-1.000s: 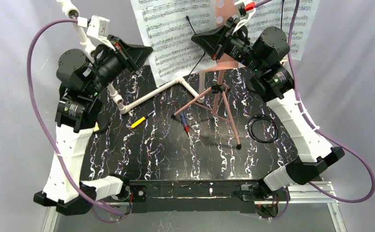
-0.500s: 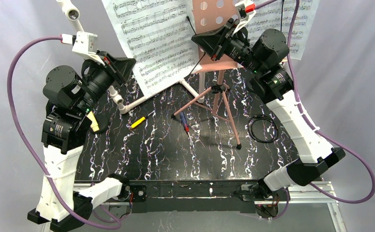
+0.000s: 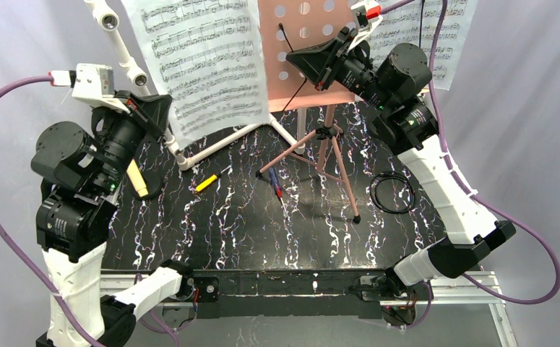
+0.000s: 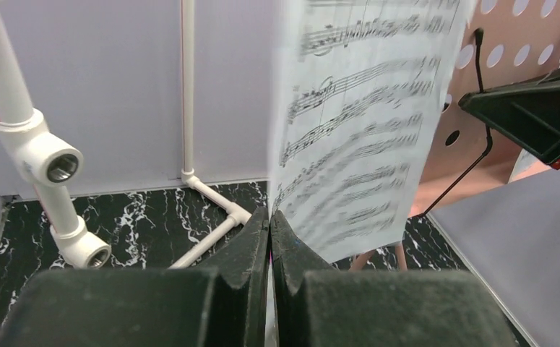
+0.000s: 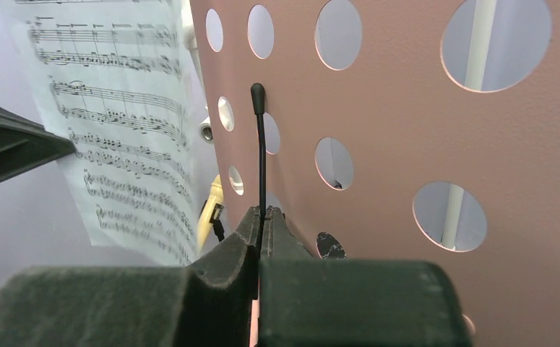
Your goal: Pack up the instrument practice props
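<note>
1. One music sheet [image 3: 201, 69] hangs upright in the air just left of the pink board [image 3: 302, 54], over the back of the table [image 3: 248, 224]. Its printed side faces the overhead camera.
2. Your left claw [image 3: 168, 121] is pressed together on that sheet's left edge. In the wrist view the fingers [image 4: 251, 246] meet with no gap and the paper's left edge goes in between them. The paper is blurred there.
3. Pink board stands upright at back centre, full of round holes, on copper tripod legs [image 3: 331, 159] whose feet are on the tabletop.
4. Your right claw [image 3: 291, 56] is pressed together, pinching a thin black wire [image 5: 260, 144] that lies against the board's face. The wire rises straight up from between the fingertips to a small knob. You cannot tell whether the board's edge is caught too.
5. Second music sheet [image 3: 446, 36] is at back right, partly hidden behind the right arm.
6. Yellow microphone [image 3: 138, 178] sits tilted at the table's left side, right next to the left arm and partly hidden by it.
7. White pipe frame [image 3: 222, 143] crosses the back left of the table, and one stretch of it rises behind the held sheet.
8. Small yellow stick [image 3: 204, 182] and red and blue pens [image 3: 277, 186] lie flat in front of the tripod. Black cable coil [image 3: 392, 194] lies right of the legs, near the right arm.
</note>
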Controlling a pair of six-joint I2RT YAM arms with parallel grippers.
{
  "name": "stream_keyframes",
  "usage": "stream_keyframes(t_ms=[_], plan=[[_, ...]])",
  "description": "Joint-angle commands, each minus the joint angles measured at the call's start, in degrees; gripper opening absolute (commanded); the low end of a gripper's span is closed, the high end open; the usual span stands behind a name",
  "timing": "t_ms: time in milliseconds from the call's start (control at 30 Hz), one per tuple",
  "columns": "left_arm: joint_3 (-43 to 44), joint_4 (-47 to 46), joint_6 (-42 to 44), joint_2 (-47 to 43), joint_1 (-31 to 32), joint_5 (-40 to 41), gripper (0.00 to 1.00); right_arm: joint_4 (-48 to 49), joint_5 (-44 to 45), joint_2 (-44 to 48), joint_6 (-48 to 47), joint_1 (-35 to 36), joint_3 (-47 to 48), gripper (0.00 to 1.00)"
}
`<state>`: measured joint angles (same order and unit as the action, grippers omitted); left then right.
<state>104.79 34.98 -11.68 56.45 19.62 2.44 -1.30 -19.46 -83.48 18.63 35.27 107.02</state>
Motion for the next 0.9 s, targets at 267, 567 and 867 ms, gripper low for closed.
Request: stream_keyframes(t_ms=[267, 567, 867], plan=[[0.4, 6.4, 2.6, -3.1, 0.0, 5.7, 0.00, 1.8, 1.3, 2.4, -0.1, 0.0, 0.3, 0.28], [-3.7, 14.7, 1.5, -6.5, -0.1, 6.9, 0.00, 2.1, -0.7, 4.1, -0.8, 0.0, -0.9, 0.49], [-11.2, 20.6, -1.2, -7.6, -0.1, 0.9, 0.00, 3.6, -3.3, 7.9, -4.2, 0.0, -3.8, 0.74]])
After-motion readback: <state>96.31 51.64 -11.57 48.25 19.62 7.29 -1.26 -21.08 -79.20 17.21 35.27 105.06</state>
